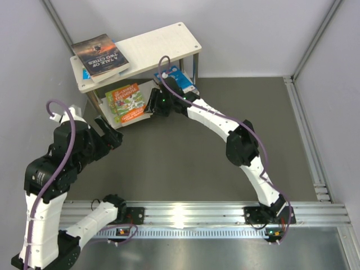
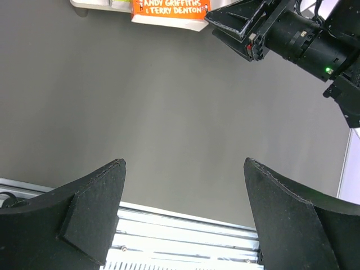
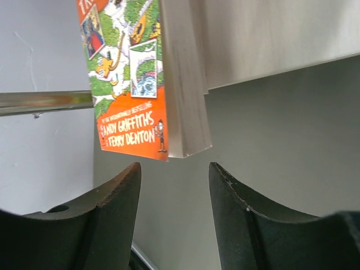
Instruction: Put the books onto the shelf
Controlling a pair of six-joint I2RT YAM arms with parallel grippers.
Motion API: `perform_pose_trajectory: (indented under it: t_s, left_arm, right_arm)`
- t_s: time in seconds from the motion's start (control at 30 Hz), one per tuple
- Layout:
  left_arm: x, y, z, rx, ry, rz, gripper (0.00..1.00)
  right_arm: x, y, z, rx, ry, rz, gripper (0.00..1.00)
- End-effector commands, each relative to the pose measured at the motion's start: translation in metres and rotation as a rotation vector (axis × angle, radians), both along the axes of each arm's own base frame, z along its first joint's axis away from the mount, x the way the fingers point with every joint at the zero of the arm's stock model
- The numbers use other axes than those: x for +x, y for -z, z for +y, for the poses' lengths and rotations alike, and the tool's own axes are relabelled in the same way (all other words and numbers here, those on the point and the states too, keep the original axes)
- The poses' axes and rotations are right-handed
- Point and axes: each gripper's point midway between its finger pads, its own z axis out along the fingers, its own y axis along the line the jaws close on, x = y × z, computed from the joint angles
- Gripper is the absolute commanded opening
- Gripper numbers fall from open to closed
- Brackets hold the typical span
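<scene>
Treehouse book (image 1: 126, 103): green-and-orange cover facing up, on the lower board of the shelf (image 1: 157, 45). It juts forward past the top board, and its orange bottom strip reads "Andy Griffiths & Terry Denton".
Tale of Two Cities book (image 1: 101, 53): dark cover, lying flat on the left end of the top board, with one corner overhanging the edge.
Blue sliver (image 1: 85, 73): the edge of another book showing just beneath the dark one.
Bright blue book (image 1: 181, 79): below the right end of the top board, partly hidden by the right arm's wrist.
Right claw (image 3: 174, 169): at the right edge of the Treehouse book. It is released, with the fingers part-way apart and nothing between them. The book's lower corner and pale page edges lie just beyond the tips.
Left claw (image 2: 184, 163): released, with the fingers spread wide. It hangs over bare grey surface (image 1: 185, 163), well apart from the shelf.
Rail (image 1: 197, 214): a silver aluminium strip at the near edge, carrying both arm bases.
</scene>
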Motion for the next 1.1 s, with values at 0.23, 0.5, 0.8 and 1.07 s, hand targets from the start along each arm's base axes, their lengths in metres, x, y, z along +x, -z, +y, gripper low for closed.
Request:
perform_pose_trajectory:
  t_s: [0.23,0.5,0.8,1.07]
  left_arm:
    - [-0.003,0.008,0.004,0.066,0.025,0.046,0.91]
    - [-0.004,0.008,0.006,0.089,0.034,0.053,0.92]
    - [0.001,0.013,0.003,0.110,0.056,0.076,0.92]
    - [0.006,0.013,0.002,0.124,0.064,0.078,0.92]
  right_arm:
    - [0.000,-0.010,0.023,0.032,-0.009,-0.046,0.50]
    - [0.006,0.003,0.045,0.101,0.000,-0.002,0.35]
    - [0.014,-0.006,0.062,0.182,0.030,-0.022,0.33]
    - [0.023,-0.030,0.072,0.278,0.038,-0.084,0.42]
